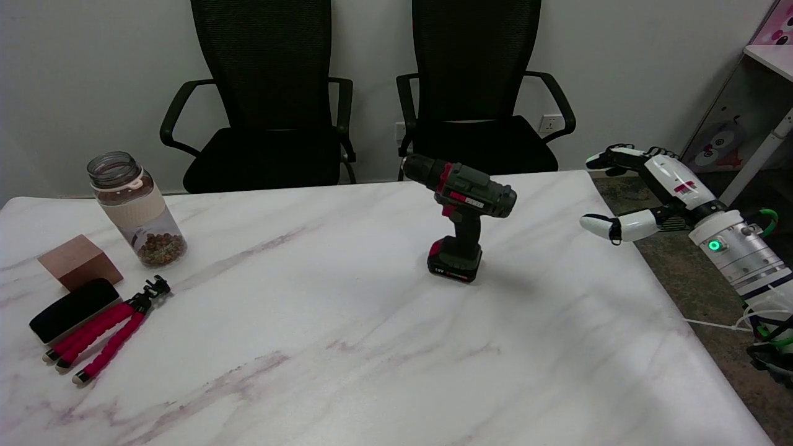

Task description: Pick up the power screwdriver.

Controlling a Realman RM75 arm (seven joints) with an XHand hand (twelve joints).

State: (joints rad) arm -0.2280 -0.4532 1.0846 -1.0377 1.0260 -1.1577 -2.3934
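Power screwdriver (463,214) upright on table (322,347), well left of robot hand (644,192); fingers spread, holding nothing

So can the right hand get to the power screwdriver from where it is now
Probably yes. The right hand hangs open past the table's right edge, and the power screwdriver stands upright on its battery base with only bare marble table between them. The jar, block and tripod lie far off.

The power screwdriver (463,214) is showing dark grey with red accents; the table (322,334) is displaying white marble with pinkish veins; the tripod (102,337) is showing pink legs.
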